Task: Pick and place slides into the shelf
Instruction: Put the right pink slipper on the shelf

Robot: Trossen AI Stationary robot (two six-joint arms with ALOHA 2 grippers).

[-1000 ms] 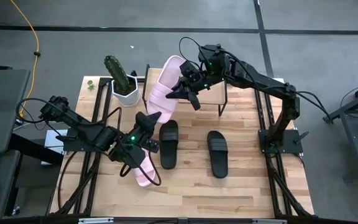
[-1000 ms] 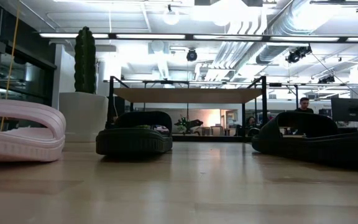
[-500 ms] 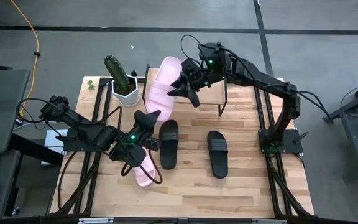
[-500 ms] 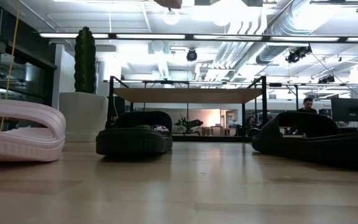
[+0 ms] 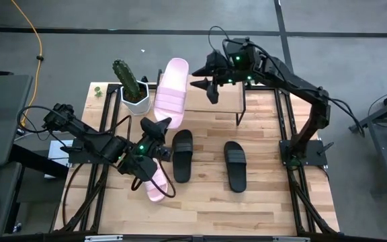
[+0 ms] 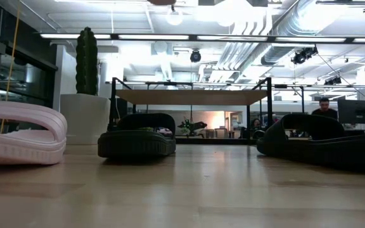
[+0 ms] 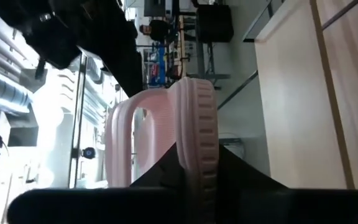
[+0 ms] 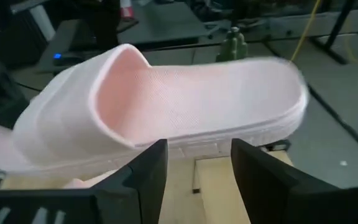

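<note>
One pale pink slide (image 5: 170, 91) hangs high over the left end of the shelf (image 5: 228, 102), held by my left gripper (image 5: 158, 124), which is shut on its near, toe end. My right gripper (image 5: 203, 83) stands open just right of that slide's far half and touches nothing; in the right wrist view the slide (image 8: 166, 106) lies across, beyond the fingers. A second pink slide (image 5: 154, 185) lies sole down on the table under my left arm. Two black slides (image 5: 182, 156) (image 5: 234, 165) lie sole down on the table in front of the shelf. My left gripper pinches the sole at the pink slide's toe end (image 7: 196, 146), one finger on the footbed side and one on the underside. The fingers come level from the table's near left and lie along the slide. The slide sticks out beyond them, footbed up, clear of the shelf top.
A white pot with a cactus (image 5: 133, 91) stands at the shelf's left end, close to the held slide. The shelf's top board (image 6: 192, 97) stands on thin black legs, with open room beneath. Bare table lies near the front edge. A person shows far off in the room (image 6: 324, 104).
My right gripper has opened, let go of the pink slide and drawn back toward the table's far right. The slide stays in my left gripper; its far end has swung a little toward the table's left.
</note>
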